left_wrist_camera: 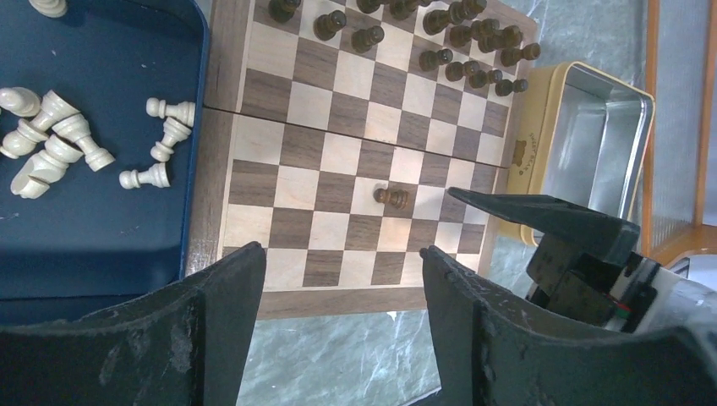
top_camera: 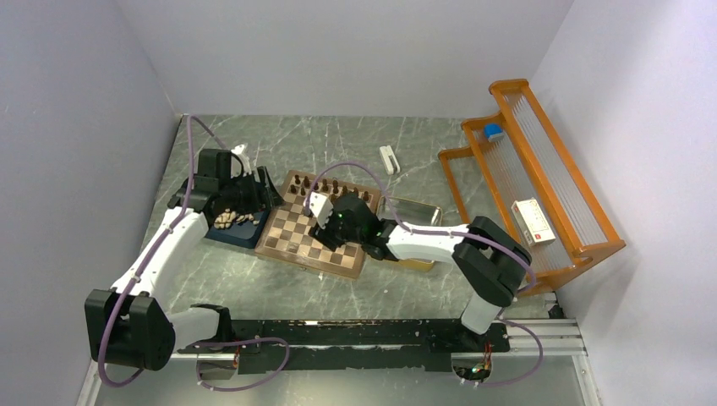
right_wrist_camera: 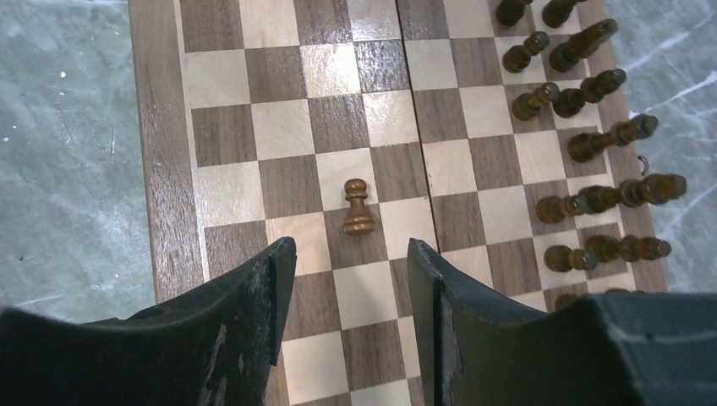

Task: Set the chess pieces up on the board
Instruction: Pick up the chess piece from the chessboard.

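Note:
The board [top_camera: 292, 241] lies mid-table, chequered with a reddish-brown border. Dark chess pieces [right_wrist_camera: 592, 127] stand in two rows along its far edge [left_wrist_camera: 473, 51]. One dark pawn [right_wrist_camera: 358, 207] stands alone on a dark square near the middle [left_wrist_camera: 391, 197]. My right gripper [right_wrist_camera: 351, 254] hovers open just short of that pawn, with nothing between its fingers. My left gripper [left_wrist_camera: 342, 254] is open and empty above the board's edge beside the blue tray [left_wrist_camera: 93, 220]. In the top view the right gripper [top_camera: 328, 227] is over the board and the left gripper [top_camera: 254, 196] is at its left.
The blue tray holds several pale chessmen [left_wrist_camera: 59, 144]. A yellow-rimmed metal tin [left_wrist_camera: 592, 144] sits against the board's right side. An orange rack [top_camera: 541, 178] with a white box and a blue-capped item stands at the right. A small white object [top_camera: 389, 158] lies behind the board.

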Controlling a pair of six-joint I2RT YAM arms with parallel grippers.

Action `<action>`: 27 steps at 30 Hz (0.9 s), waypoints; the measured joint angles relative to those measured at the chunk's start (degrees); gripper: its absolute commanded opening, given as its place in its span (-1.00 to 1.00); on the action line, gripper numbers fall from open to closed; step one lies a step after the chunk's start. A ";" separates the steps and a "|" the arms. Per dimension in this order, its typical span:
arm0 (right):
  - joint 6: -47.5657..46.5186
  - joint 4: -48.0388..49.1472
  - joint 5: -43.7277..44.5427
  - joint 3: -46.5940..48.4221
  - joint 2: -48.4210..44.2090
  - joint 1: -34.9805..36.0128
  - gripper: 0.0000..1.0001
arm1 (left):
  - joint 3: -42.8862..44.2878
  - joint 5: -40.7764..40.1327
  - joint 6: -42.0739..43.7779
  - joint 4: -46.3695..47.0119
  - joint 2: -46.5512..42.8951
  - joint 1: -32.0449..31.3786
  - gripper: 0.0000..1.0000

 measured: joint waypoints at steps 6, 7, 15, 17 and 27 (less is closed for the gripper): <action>-2.75 -1.14 -2.95 3.54 4.42 -0.59 0.10 | -1.86 1.53 -0.31 0.63 -0.57 0.44 0.46; -2.93 -1.14 -3.65 3.76 4.94 -0.85 0.10 | -2.36 1.79 -0.31 0.72 -0.94 0.44 0.46; -4.72 -1.79 -5.40 5.90 9.03 -2.64 0.01 | -4.46 3.76 -0.28 0.96 -2.40 0.44 0.45; -5.07 -1.90 -5.44 5.90 9.20 -2.75 -0.06 | -4.81 4.20 -0.28 1.14 -2.43 0.44 0.45; -6.10 -0.28 -6.93 5.35 9.90 -3.06 -0.41 | -5.66 5.97 -0.02 1.88 -2.43 0.44 0.43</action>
